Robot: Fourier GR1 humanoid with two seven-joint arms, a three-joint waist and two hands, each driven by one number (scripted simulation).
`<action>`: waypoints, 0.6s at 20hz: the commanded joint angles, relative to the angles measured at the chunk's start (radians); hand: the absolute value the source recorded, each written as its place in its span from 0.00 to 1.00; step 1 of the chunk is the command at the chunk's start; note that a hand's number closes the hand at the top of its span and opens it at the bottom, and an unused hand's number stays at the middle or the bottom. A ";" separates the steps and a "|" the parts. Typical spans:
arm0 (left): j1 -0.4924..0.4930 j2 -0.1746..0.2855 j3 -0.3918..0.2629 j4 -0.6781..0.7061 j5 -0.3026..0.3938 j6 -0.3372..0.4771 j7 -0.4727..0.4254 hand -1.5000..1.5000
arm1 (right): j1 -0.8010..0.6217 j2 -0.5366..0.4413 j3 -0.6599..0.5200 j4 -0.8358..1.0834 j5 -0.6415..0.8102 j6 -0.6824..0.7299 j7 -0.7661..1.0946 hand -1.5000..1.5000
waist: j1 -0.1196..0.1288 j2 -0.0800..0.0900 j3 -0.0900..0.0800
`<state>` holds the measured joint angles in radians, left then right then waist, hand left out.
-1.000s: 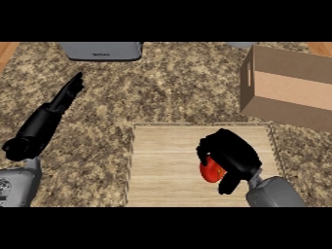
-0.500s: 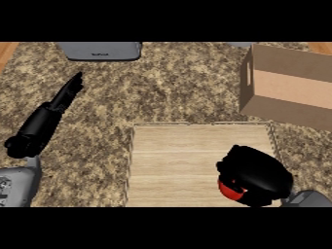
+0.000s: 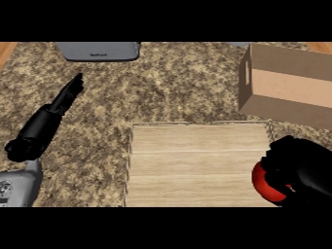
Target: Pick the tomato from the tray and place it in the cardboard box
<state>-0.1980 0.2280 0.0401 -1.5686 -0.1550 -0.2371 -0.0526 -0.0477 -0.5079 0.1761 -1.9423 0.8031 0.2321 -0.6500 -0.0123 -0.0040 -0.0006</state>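
You are looking down on a speckled stone counter (image 3: 168,87) that fills nearly the whole view. On its near middle lies the pale wooden tray (image 3: 197,165), its boards bare. The open cardboard box (image 3: 290,111) stands at the far right, just beyond the tray's far right corner, with its opening turned up and nothing showing inside.

Your right hand (image 3: 308,170) sits at the near right, over the tray's right edge, fingers curled and clamped round the tomato (image 3: 265,187). Your left hand (image 3: 62,99) lies over the counter at the left, well apart from the tray, with its fingers straight and together, pointing toward the far side and holding nothing. A grey flat object (image 3: 98,50) rests at the far edge, left of centre.

The tomato shows only as a red curve on the left side of the right hand's fingers, above the tray's near right corner. You cannot tell whether it touches the boards.
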 commanded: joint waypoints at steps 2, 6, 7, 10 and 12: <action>0.021 -0.002 0.003 -0.014 0.006 -0.004 -0.006 0.50 | 0.026 0.079 -0.179 -0.052 -0.182 0.061 0.172 1.00 | -0.005 0.000 0.000; -0.047 0.024 0.029 -0.023 0.049 -0.044 0.051 0.50 | -0.158 0.094 -0.317 0.072 -0.271 0.112 0.328 1.00 | 0.019 0.005 0.000; -0.008 -0.008 -0.004 0.012 0.001 -0.011 -0.011 0.50 | -0.197 0.087 -0.326 0.050 -0.296 0.160 0.394 1.00 | 0.015 0.005 -0.001; -0.047 -0.009 -0.006 0.034 -0.007 -0.010 -0.012 0.50 | -0.341 0.072 -0.388 0.221 -0.303 0.146 0.447 1.00 | 0.025 0.009 0.000; -0.039 -0.003 0.006 0.059 0.000 -0.019 -0.030 0.50 | -0.417 0.037 -0.429 0.340 -0.317 0.155 0.438 1.00 | 0.027 0.009 0.000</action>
<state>-0.2353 0.2273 0.0417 -1.5396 -0.1543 -0.2527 -0.0604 -0.3247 -0.4364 -0.1658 -1.7638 0.5283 0.3619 -0.2628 0.0075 0.0027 -0.0008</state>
